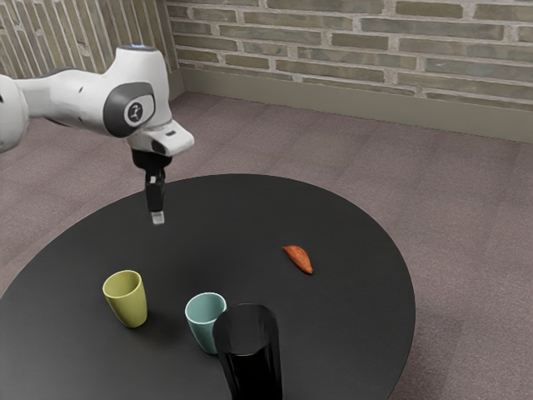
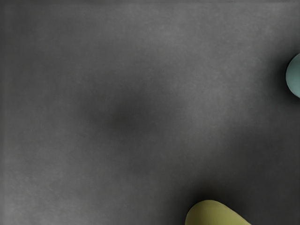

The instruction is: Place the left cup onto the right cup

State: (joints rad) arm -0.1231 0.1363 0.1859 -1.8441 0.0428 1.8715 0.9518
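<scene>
Our gripper [image 1: 156, 218] hangs above the far side of the round black table [image 1: 333, 217]; we cannot tell whether it is open or closed. The yellow-green cup [image 1: 126, 297] [image 2: 213, 214] stands upright near the front edge, apart from the teal cup [image 1: 205, 321] [image 2: 294, 75] toward the exterior view's right.

An orange wedge [image 1: 298, 258] lies on the round black table [image 1: 250, 225], a tall black container [image 1: 248, 354] near its front edge.
</scene>
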